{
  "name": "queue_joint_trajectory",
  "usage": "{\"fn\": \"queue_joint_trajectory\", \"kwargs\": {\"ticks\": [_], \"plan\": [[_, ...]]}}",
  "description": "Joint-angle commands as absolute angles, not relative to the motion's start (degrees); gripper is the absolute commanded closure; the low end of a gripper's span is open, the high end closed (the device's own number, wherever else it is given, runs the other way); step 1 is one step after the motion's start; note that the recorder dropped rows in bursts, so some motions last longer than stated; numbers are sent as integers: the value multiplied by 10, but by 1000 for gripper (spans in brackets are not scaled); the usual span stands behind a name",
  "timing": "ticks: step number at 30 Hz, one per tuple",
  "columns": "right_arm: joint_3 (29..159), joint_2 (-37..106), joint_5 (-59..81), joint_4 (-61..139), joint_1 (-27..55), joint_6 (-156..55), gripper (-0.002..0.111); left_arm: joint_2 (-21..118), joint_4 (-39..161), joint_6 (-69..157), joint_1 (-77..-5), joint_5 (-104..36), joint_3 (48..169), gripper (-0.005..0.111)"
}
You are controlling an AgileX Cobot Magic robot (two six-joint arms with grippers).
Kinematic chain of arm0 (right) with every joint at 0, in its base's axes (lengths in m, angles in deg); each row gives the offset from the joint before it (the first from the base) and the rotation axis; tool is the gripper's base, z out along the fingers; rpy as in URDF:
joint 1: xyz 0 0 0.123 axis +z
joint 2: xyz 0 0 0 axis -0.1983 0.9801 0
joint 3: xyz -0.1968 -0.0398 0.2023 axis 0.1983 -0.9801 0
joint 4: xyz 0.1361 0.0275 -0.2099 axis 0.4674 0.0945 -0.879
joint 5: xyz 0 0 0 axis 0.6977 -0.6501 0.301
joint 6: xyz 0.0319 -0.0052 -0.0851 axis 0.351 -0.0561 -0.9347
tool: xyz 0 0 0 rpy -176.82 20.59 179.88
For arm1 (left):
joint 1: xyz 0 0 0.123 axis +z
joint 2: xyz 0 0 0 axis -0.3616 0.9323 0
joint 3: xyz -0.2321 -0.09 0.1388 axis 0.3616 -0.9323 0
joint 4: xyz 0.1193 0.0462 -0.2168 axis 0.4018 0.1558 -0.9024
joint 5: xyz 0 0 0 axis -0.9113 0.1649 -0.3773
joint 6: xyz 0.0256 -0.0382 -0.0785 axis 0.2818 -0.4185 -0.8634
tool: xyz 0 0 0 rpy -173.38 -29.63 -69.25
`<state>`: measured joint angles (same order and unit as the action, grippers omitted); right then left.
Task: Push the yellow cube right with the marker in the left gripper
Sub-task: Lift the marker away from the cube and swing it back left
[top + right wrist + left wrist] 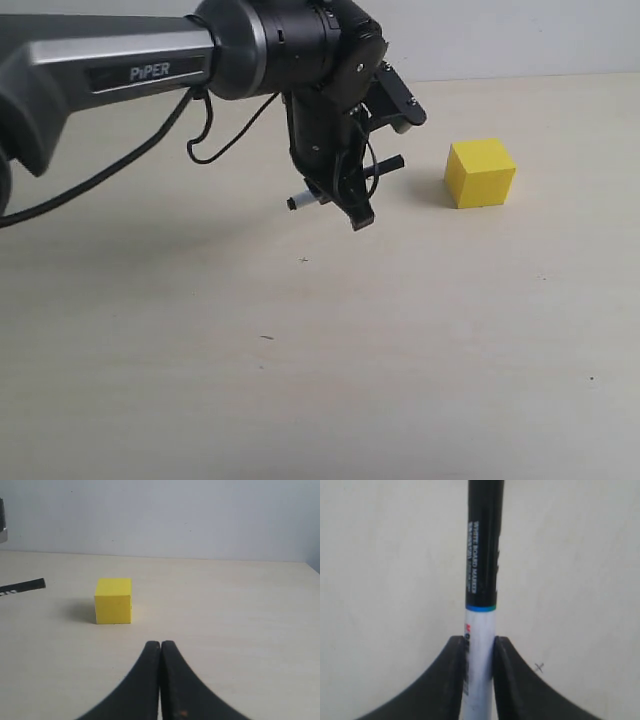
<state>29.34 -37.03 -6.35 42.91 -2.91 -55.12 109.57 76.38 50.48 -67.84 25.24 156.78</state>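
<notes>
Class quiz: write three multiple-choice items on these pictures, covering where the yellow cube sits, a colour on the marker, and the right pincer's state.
1. In the exterior view, the yellow cube lies: A) left of the marker; B) right of it, apart; C) under it.
2. The left pincer grips the marker's: A) red part; B) black part; C) white part.
3. The right pincer is: A) shut, empty; B) open; C) shut on the cube.
Key: 1 B, bare table shows between marker tip and cube; 2 C, the white barrel sits in its grip; 3 A, its tips meet with nothing between.
</notes>
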Motion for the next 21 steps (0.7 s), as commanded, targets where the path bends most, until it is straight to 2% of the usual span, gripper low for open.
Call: {"fn": "queue_joint_trajectory", "kwargs": {"ticks": [1,13,21], "plan": [[291,-374,-61,426,-31,-552,108,1037,758,484,-677,223,1489,107],[291,-374,-61,426,-31,-552,108,928,758,363,-660,174,1350,107],[291,-374,-61,426,-31,-552,108,897,751,161,-657,148,1299,107]]}}
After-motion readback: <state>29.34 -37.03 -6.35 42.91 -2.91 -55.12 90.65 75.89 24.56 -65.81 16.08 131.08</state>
